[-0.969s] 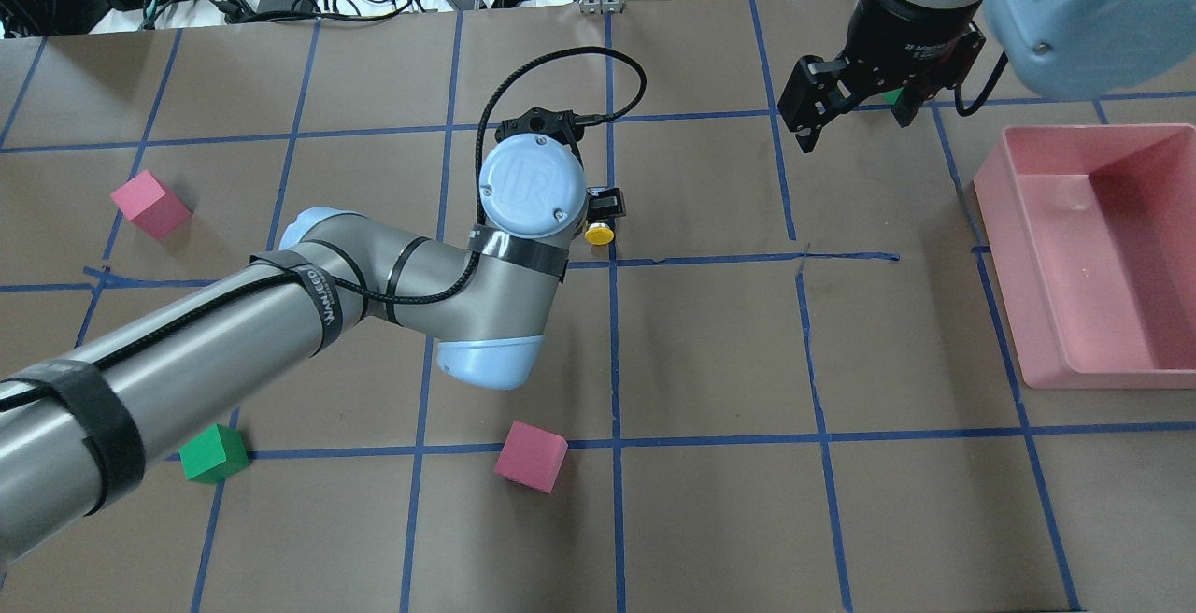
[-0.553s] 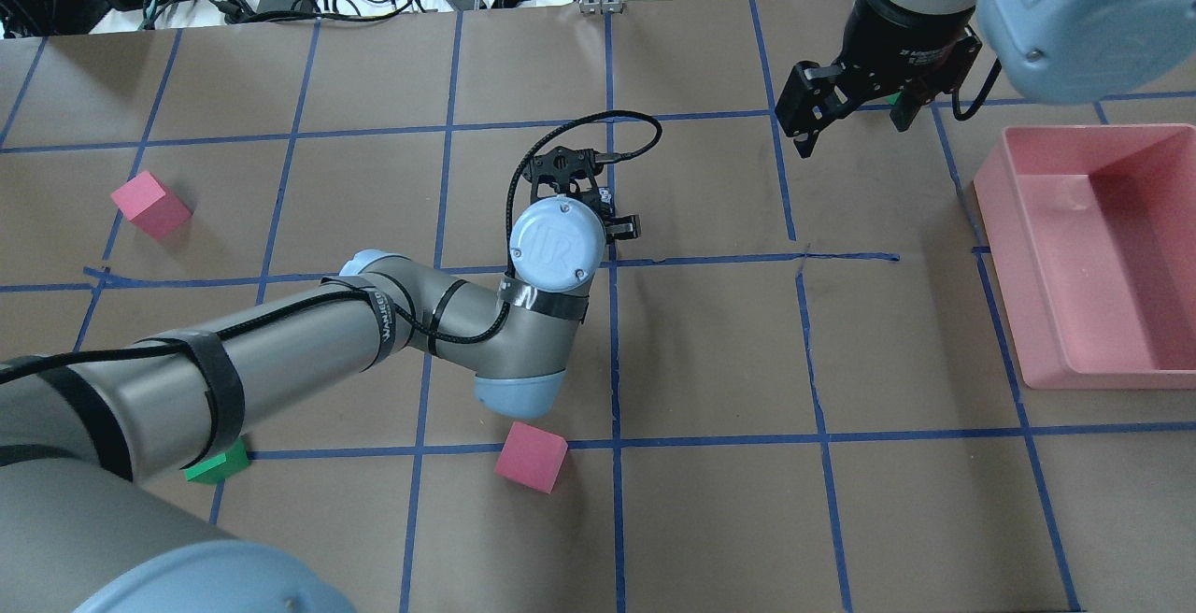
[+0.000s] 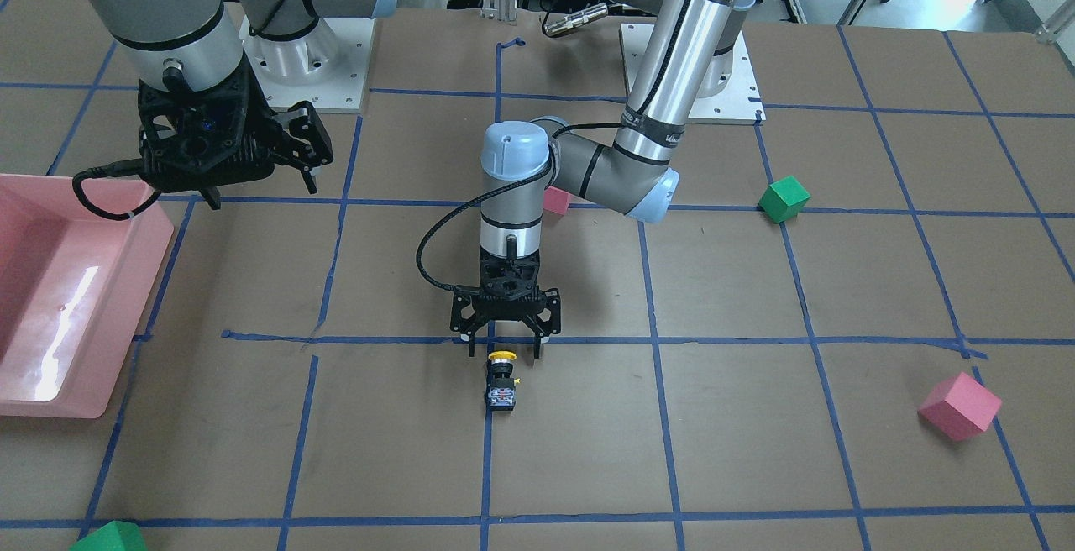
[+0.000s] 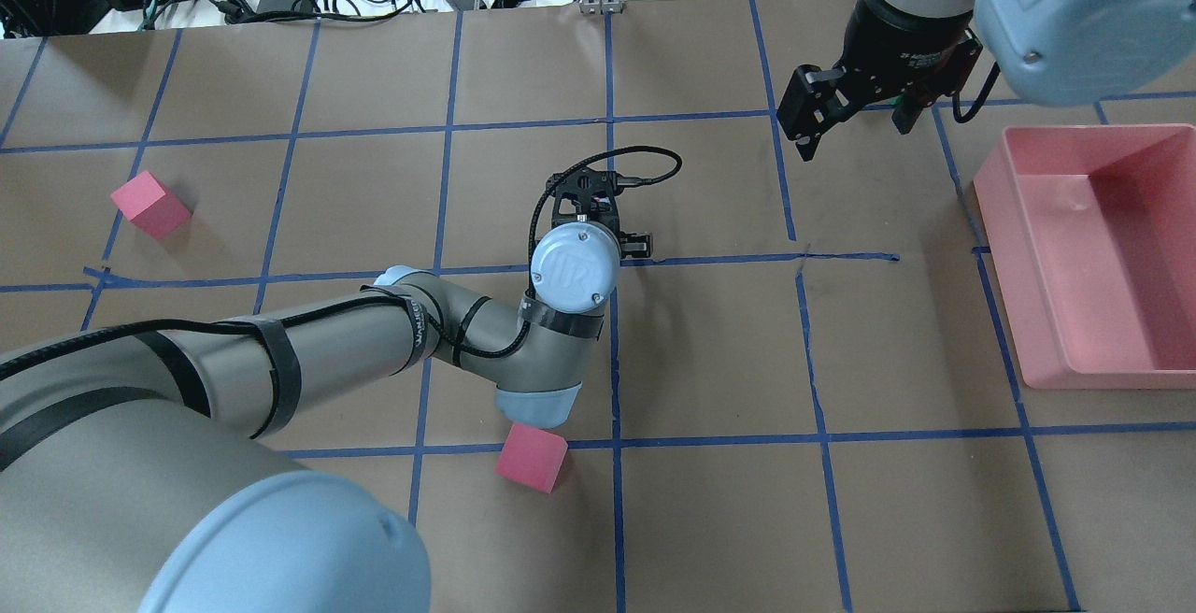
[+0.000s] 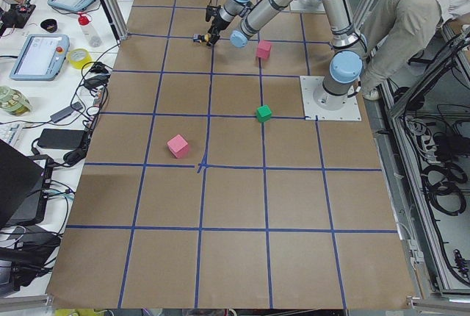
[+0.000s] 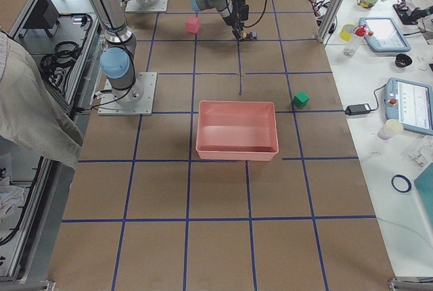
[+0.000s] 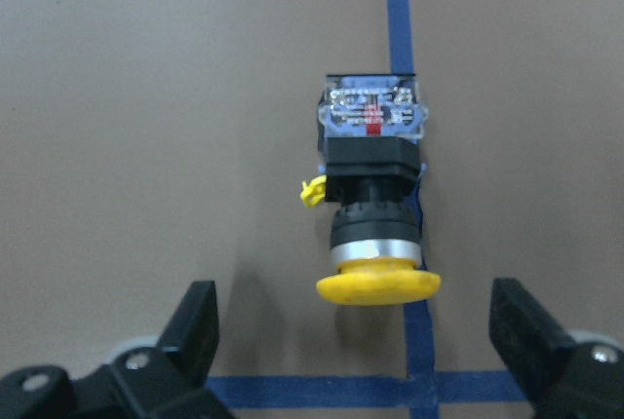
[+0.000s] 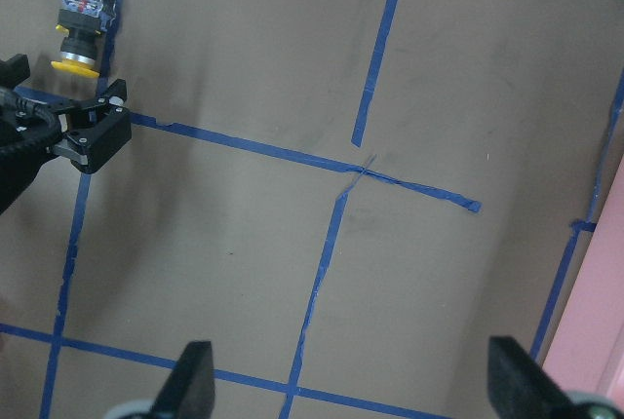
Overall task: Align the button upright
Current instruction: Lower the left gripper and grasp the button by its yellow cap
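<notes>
The button [image 3: 501, 380] lies on its side on a blue tape line, its yellow cap [image 3: 502, 356] pointing toward the robot. In the left wrist view the button [image 7: 373, 200] lies lengthwise with its cap nearest the camera. My left gripper [image 3: 504, 344] is open and empty, just behind the cap, one finger on each side of it. In the overhead view the left gripper [image 4: 598, 232] hides the button. My right gripper [image 4: 855, 122] is open and empty, apart at the far right. The right wrist view shows the button [image 8: 78, 27] at top left.
A pink bin [image 4: 1084, 133] stands at the right edge. Pink cubes [image 4: 149, 204] [image 4: 531, 457] lie at the far left and near the left arm's elbow. Green cubes [image 3: 783, 198] [image 3: 109, 538] lie away from the button. Cables and devices lie past the table's far edge.
My left arm has mainly moved down, turning the wrist slightly. The yellow cap, visible beside the wrist a second ago, is now covered in the overhead view. The right gripper barely moved.
</notes>
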